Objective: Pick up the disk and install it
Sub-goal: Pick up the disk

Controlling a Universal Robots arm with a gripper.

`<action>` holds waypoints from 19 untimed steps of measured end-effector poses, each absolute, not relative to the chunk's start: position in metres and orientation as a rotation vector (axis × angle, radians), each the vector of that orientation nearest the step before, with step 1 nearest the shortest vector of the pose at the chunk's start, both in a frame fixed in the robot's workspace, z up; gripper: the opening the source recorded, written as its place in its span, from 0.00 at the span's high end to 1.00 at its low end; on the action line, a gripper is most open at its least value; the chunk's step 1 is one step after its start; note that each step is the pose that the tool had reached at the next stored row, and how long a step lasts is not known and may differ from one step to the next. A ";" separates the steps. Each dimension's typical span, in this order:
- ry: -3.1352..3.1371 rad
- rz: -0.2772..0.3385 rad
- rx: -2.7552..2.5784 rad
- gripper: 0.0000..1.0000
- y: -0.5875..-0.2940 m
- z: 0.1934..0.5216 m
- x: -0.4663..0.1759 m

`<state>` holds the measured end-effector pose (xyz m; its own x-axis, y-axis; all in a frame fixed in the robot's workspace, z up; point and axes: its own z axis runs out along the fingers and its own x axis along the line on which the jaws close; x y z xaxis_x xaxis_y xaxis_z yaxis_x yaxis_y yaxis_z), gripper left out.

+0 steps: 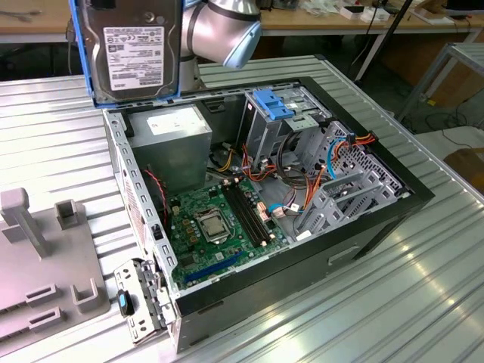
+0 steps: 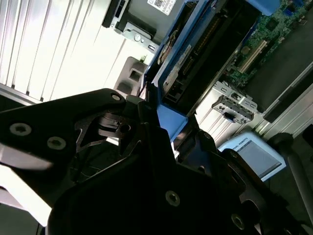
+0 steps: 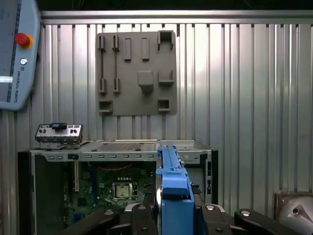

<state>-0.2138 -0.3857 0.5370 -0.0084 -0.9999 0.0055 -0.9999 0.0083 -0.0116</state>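
Gripper (image 3: 173, 213) hangs high over the ribbed metal tabletop (image 1: 423, 302), above the corner of the open black computer case (image 1: 302, 276) where the grey box-shaped power supply (image 1: 170, 144) sits. I judge the carry goes best slow, clear of the case rim and squared to the grey drive cage with light-blue latches (image 1: 272, 113). Black fingers (image 3: 141, 218) are clamped narrowly on the upright dark grey rectangular disk (image 1: 136, 49), gripping its bright blue rail.
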 end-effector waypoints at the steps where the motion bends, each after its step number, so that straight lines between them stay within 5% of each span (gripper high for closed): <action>1: 2.228 -0.019 -2.209 0.63 -0.386 0.537 -0.210; 19: 2.236 -0.019 -2.201 0.63 -0.387 0.525 -0.108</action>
